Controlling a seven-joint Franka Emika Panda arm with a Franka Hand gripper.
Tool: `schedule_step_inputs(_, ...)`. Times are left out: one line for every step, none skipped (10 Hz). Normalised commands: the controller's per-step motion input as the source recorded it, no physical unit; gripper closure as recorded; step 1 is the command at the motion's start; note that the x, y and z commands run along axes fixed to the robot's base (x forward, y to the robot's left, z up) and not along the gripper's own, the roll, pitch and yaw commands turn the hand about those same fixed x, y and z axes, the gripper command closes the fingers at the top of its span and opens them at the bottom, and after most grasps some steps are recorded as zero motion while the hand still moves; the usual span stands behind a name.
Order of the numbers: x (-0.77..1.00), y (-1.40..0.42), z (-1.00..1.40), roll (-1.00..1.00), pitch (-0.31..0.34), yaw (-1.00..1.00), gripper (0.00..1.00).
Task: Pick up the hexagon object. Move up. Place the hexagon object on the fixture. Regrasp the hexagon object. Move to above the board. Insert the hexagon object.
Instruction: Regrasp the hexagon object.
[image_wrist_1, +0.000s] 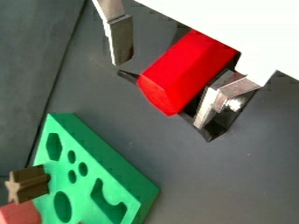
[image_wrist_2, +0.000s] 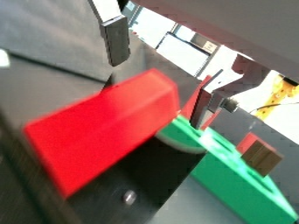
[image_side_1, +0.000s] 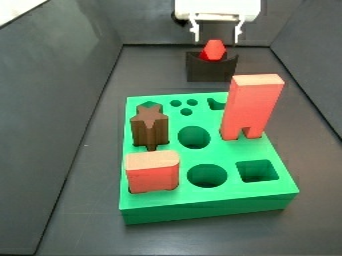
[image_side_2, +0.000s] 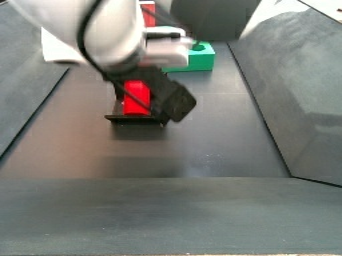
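Gripper (image_wrist_1: 176, 74) is hovering at the fixture (image_side_1: 206, 68), fingers (image_wrist_1: 118, 39) standing apart on either side of the hexagon object (image_wrist_1: 184, 72), which is resting on it. Moving clear of the bar comes next.

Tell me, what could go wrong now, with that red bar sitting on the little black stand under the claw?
The hexagon object lies on the fixture, and the gripper straddles it with its fingers apart, not pinching. If they catch it while moving clear, the bar might tilt or roll off the notch. A crooked regrasp could also jam at the board. The tall salmon block and brown star peg crowd the holes, so a bump seems possible.
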Motion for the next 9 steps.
schedule_step_inputs(-0.04, 0.00, 1.00, 0.05, 0.006, -0.01, 0.00)
schedule_step_inputs(-0.04, 0.00, 0.90, 0.04, 0.017, 0.00, 0.00)
schedule_step_inputs(-0.04, 0.01, 0.66, 0.03, 0.019, 0.00, 0.00)
schedule_step_inputs(-0.04, 0.01, 0.47, 0.02, 0.023, 0.00, 0.00)
schedule_step_inputs(-0.03, 0.01, 0.35, 0.02, 0.028, 0.00, 0.00)
schedule_step_inputs(-0.13, -0.84, 0.76, 1.00, 0.053, 0.03, 0.00)
schedule_step_inputs(-0.12, -0.79, 0.68, 1.00, 0.050, 0.03, 0.00)
schedule_step_inputs(-0.12, -0.67, 0.55, 1.00, 0.039, 0.02, 0.00)
schedule_step_inputs(-0.13, -0.52, 0.36, 1.00, 0.031, 0.02, 0.00)
